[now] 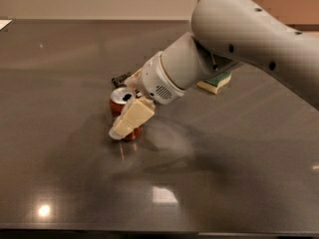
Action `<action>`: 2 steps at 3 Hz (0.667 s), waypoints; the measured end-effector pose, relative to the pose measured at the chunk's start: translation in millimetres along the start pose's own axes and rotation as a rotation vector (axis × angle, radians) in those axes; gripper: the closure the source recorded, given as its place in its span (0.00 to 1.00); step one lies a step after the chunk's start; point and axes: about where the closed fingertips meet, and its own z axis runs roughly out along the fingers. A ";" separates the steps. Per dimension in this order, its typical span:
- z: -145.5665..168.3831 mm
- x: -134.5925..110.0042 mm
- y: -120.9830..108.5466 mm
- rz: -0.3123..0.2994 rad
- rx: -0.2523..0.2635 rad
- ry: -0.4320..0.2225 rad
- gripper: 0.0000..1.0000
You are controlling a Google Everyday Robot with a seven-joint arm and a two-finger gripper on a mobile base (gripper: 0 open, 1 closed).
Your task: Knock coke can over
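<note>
The coke can [117, 103] is a small red can with a silver top. It stands on the dark table [65, 173], left of centre. My cream-coloured gripper [125, 125] reaches down from the right on the big grey arm [239, 39]. It lies against the can's front right side and covers most of the can's body. The red base of the can shows just below the gripper. The can looks about upright.
A flat black snack wrapper [119, 78] lies just behind the can. A green and yellow sponge [215, 82] sits at the right, partly under the arm. A white sheet corner [4, 23] is at the table's far left edge.
</note>
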 end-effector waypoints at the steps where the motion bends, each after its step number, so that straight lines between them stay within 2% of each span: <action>1: 2.3 -5.0 2.7 0.000 -0.013 -0.015 0.41; 2: 1.1 -6.0 4.3 -0.004 -0.018 -0.014 0.64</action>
